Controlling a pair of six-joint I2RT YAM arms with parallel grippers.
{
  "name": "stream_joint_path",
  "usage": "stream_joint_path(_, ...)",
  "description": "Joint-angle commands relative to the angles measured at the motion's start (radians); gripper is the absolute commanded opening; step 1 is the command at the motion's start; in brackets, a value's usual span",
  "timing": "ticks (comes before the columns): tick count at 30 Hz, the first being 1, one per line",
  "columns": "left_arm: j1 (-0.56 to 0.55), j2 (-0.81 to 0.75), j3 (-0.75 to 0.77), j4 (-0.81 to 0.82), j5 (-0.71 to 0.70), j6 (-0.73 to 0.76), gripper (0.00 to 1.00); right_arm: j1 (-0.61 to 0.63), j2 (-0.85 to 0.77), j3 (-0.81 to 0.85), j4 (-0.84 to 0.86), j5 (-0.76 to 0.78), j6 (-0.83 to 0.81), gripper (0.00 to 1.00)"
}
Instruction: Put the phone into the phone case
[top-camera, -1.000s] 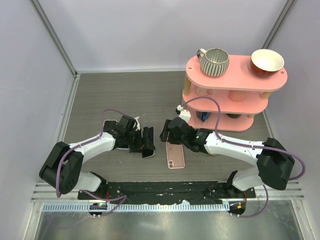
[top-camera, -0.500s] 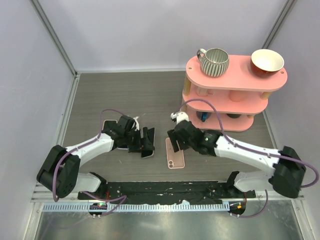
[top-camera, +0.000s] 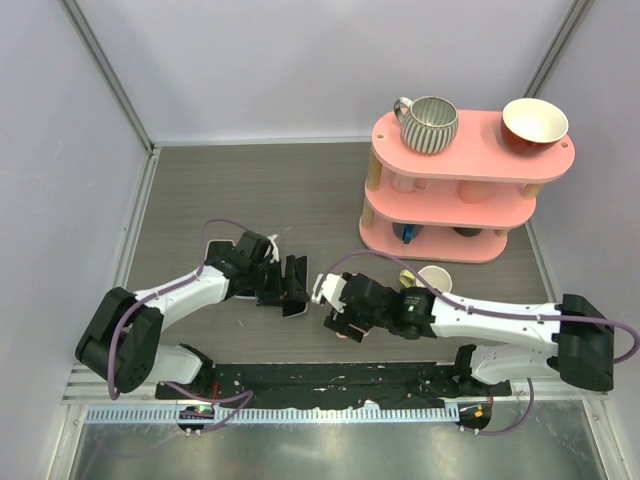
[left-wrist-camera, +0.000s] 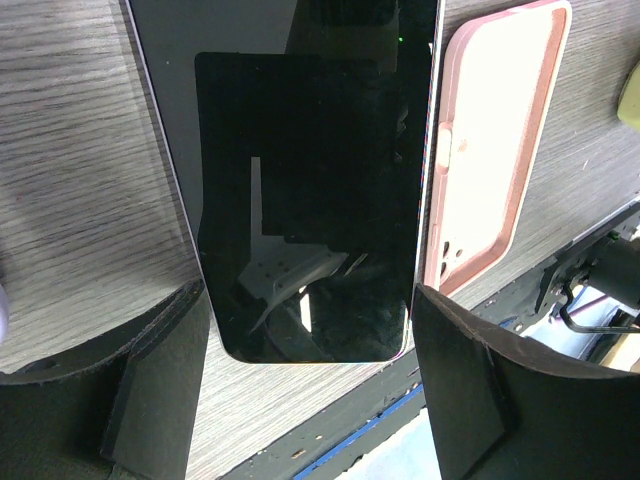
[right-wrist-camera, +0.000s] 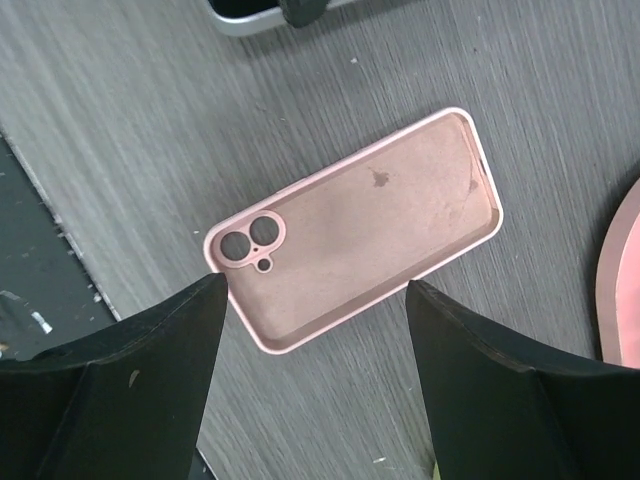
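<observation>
Front-left of the shelf (top-camera: 480, 152) bearing a mug (top-camera: 430, 123) and bowl (top-camera: 535, 122), the left gripper (top-camera: 292, 285) and right gripper (top-camera: 333, 305) hover side by side.

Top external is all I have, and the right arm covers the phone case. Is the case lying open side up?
Observer: Yes. The right wrist view shows the phone case flat on the table, hollow side up. The fingers of the right gripper stand wide apart over it and, as far as I can see, are clear of it.
Operator: And the phone under the left arm, which way up?
Observer: The left wrist view shows the phone screen up, dark, with one end between the fingers of the left gripper. I cannot tell whether they press its sides.
</observation>
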Motion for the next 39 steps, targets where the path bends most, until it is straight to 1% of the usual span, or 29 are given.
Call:
stream_joint_path(1,-0.005,-0.016,0.02,0.021,0.023,0.011,0.49,-0.003,0.033,0.034,0.121,0.129,0.083,0.78)
stream_joint_path(2,-0.005,-0.019,0.019,0.017,0.023,0.009,0.49,-0.005,0.018,0.043,0.144,0.158,0.188,0.78)
stream_joint_path(3,-0.005,-0.022,0.019,0.012,0.023,0.011,0.49,-0.005,0.011,0.053,0.172,0.21,0.253,0.78)
stream_joint_path(4,-0.005,-0.022,0.017,0.009,0.018,0.012,0.49,-0.011,0.011,0.066,0.17,0.327,0.323,0.78)
stream_joint_path(5,-0.005,-0.028,0.019,0.005,0.017,0.012,0.48,-0.015,0.014,0.115,0.149,0.406,0.417,0.78)
stream_joint_path(6,-0.005,-0.03,0.017,0.003,0.014,0.012,0.48,-0.026,0.045,0.146,0.058,0.457,0.595,0.77)
stream_joint_path(7,-0.005,-0.033,0.017,0.001,0.012,0.012,0.48,-0.038,0.062,0.181,-0.002,0.501,0.697,0.77)
stream_joint_path(8,-0.005,-0.034,0.017,-0.003,0.011,0.014,0.48,-0.076,0.089,0.25,-0.061,0.491,0.779,0.76)
stream_joint_path(9,-0.005,-0.039,0.017,-0.006,0.006,0.014,0.48,-0.095,0.137,0.278,-0.143,0.465,0.901,0.75)
stream_joint_path(11,-0.005,-0.041,0.02,-0.009,0.0,0.014,0.48,-0.124,0.194,0.329,-0.175,0.387,0.971,0.72)
stream_joint_path(12,-0.005,-0.044,0.019,-0.011,-0.005,0.015,0.48,-0.135,0.217,0.343,-0.198,0.393,1.02,0.72)
stream_joint_path(13,-0.005,-0.047,0.013,-0.012,-0.009,0.015,0.48,-0.134,0.261,0.353,-0.204,0.402,1.106,0.71)
stream_joint_path(15,-0.005,-0.042,0.011,-0.011,-0.015,0.015,0.48,-0.138,0.296,0.376,-0.228,0.449,1.215,0.67)
stream_joint_path(16,-0.005,-0.041,0.01,-0.012,-0.012,0.015,0.48,-0.143,0.335,0.389,-0.25,0.457,1.334,0.65)
stream_joint_path(17,-0.005,-0.039,0.01,-0.011,-0.011,0.015,0.49,-0.147,0.361,0.427,-0.274,0.459,1.397,0.59)
stream_joint_path(18,-0.005,-0.039,0.01,-0.009,-0.011,0.014,0.48,-0.153,0.381,0.451,-0.36,0.465,1.471,0.58)
stream_joint_path(20,-0.005,-0.042,0.01,-0.011,-0.011,0.014,0.48,-0.16,0.45,0.528,-0.455,0.469,1.668,0.58)
stream_joint_path(21,-0.005,-0.047,0.011,-0.011,-0.012,0.014,0.48,-0.16,0.467,0.55,-0.518,0.483,1.717,0.58)
stream_joint_path(23,-0.005,-0.048,0.011,-0.014,-0.014,0.017,0.48,-0.16,0.513,0.592,-0.583,0.497,1.837,0.58)
stream_joint_path(26,-0.005,-0.05,0.008,-0.012,-0.012,0.017,0.48,-0.161,0.533,0.596,-0.615,0.54,1.94,0.55)
stream_joint_path(29,-0.005,-0.047,0.008,-0.015,-0.012,0.017,0.48,-0.175,0.556,0.596,-0.643,0.535,2.011,0.52)
stream_joint_path(30,-0.005,-0.047,0.008,-0.015,-0.014,0.02,0.48,-0.176,0.562,0.596,-0.655,0.534,2.06,0.51)
stream_joint_path(33,-0.005,-0.045,0.007,-0.019,-0.023,0.021,0.48,-0.189,0.579,0.594,-0.672,0.52,2.113,0.49)
stream_joint_path(39,-0.005,-0.045,0.008,-0.02,-0.019,0.021,0.48,-0.209,0.607,0.6,-0.669,0.508,2.162,0.48)
